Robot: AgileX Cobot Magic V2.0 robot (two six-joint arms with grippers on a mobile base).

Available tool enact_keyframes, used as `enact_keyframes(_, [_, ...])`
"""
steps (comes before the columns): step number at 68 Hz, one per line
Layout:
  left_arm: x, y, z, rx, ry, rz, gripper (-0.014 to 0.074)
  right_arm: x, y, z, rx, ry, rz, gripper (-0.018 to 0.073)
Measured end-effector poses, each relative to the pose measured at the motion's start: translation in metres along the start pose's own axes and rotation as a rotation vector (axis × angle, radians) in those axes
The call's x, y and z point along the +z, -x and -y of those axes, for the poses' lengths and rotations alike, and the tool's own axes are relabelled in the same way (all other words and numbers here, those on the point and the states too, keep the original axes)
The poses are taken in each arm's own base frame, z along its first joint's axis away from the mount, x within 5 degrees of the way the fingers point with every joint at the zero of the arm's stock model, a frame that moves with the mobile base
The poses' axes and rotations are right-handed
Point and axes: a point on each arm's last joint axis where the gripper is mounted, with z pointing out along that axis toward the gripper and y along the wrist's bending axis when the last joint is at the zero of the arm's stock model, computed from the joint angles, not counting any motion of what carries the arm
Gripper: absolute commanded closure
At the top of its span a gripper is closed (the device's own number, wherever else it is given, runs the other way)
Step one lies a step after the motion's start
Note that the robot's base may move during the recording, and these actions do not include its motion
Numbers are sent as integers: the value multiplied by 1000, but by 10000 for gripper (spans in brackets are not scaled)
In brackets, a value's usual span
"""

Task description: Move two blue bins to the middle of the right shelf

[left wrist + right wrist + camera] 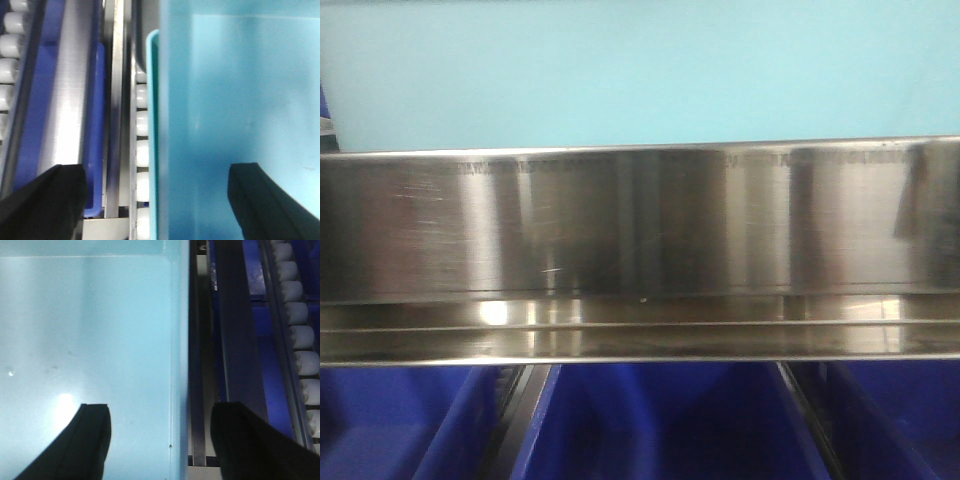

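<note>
A pale cyan bin point(640, 70) sits on the shelf just above a steel rail and fills the top of the front view. I can make out only one pale bin. My left gripper point(155, 200) is open and straddles the bin's left wall point(154, 100), with one finger point(50, 200) outside and the other point(260, 200) inside the bin point(240, 100). My right gripper point(170, 440) is open and straddles the right wall point(180, 340) of the bin point(85, 315), with one finger point(90, 440) inside and the other point(250, 445) outside. No finger touches a wall.
A shiny steel shelf rail point(640, 230) runs across the front view. Dark blue bins point(660, 420) stand on the level below. White rollers point(142, 120) and steel dividers flank the pale bin on the left. More rollers point(300, 340) and a dark blue bin point(265, 340) lie on the right.
</note>
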Motion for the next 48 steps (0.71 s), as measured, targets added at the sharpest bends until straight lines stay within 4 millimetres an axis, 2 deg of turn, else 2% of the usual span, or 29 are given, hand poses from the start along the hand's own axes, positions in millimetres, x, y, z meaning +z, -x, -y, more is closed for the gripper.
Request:
enact_keyframes(14, [1,0,0,4,-1,-2,113,-6,-10,5,-3,9,-8,232])
enact_keyframes(30, [2,-1,1,3,-7,-11,113,1,-26,10,-6,-6,-60,232])
enact_keyframes(48, [23,-17,0,18,22,-99,113,12,-34,11,-15,-26,-101,232])
